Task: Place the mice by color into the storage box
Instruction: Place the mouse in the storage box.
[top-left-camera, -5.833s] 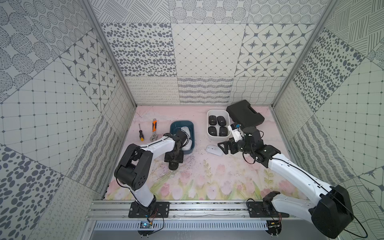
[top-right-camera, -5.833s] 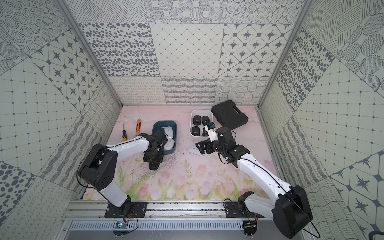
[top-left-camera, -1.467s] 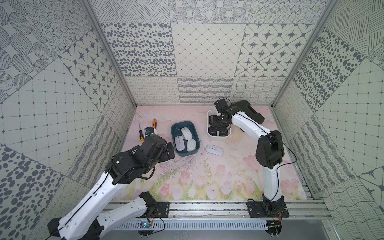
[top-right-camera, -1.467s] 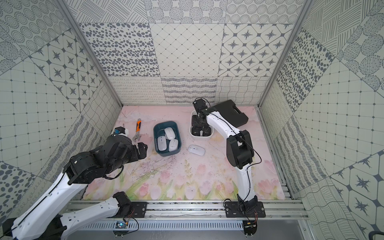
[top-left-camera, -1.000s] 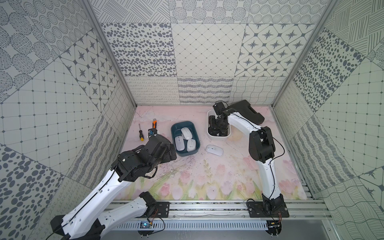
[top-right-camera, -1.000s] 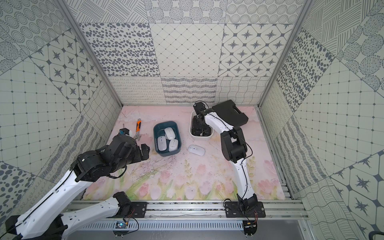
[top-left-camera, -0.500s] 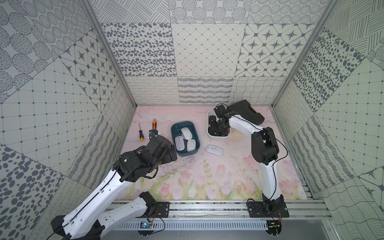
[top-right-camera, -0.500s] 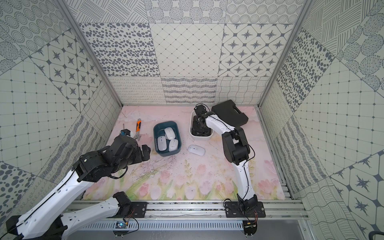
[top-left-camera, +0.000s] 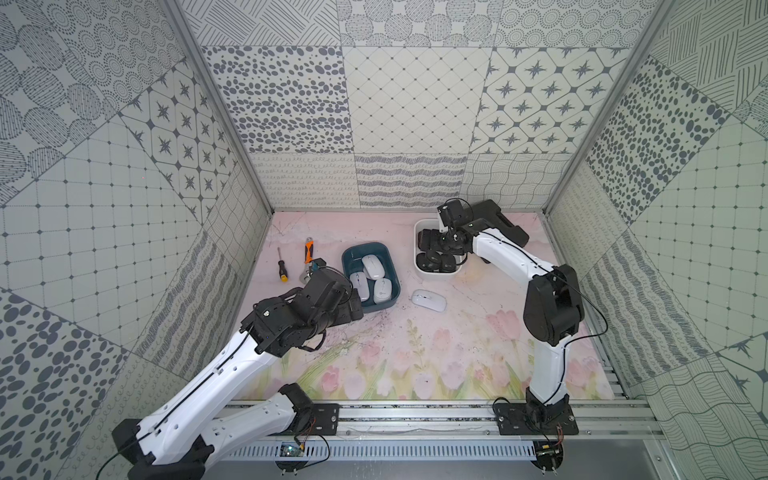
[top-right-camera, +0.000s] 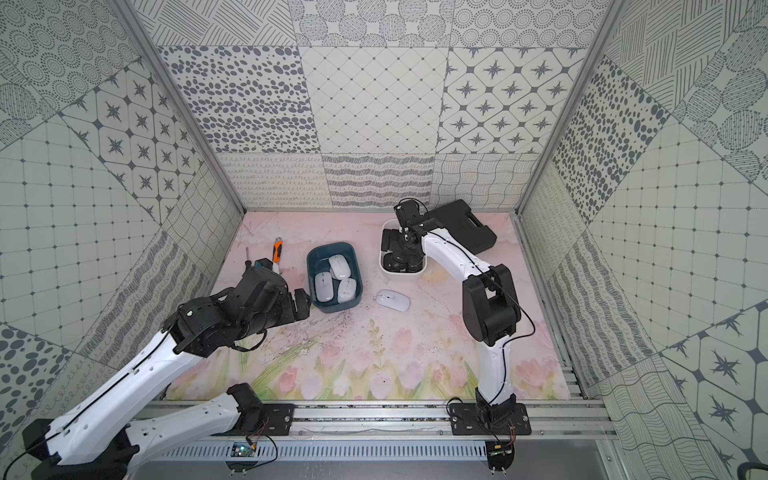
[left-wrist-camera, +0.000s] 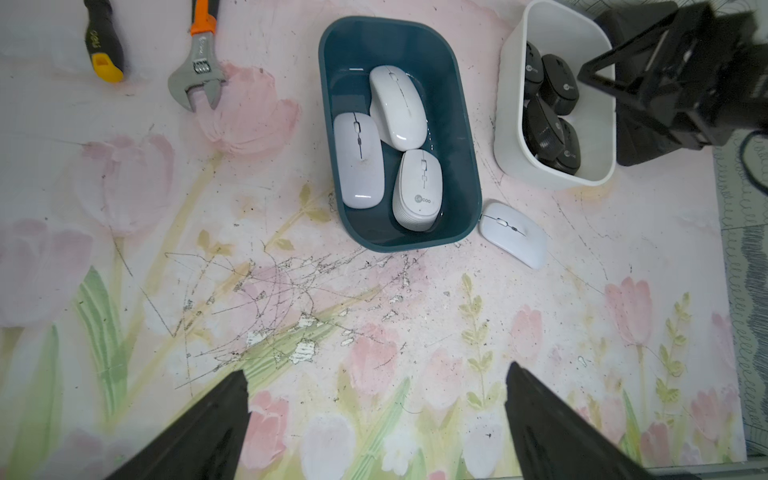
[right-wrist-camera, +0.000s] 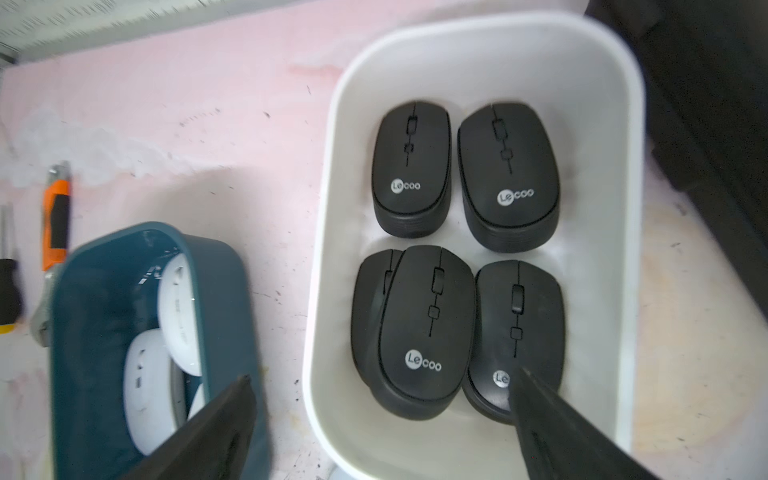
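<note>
Black mice: 5 in white bin; 3 white mice in teal bin; 1 white mouse on bench. Left gripper, right gripper: wide, empty.

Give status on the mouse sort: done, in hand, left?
Done: five black mice lie in the white bin, three white mice in the teal bin. In hand: nothing; the right gripper is open above the white bin, the left gripper open over the mat. Left: one white mouse on the mat beside the teal bin.
</note>
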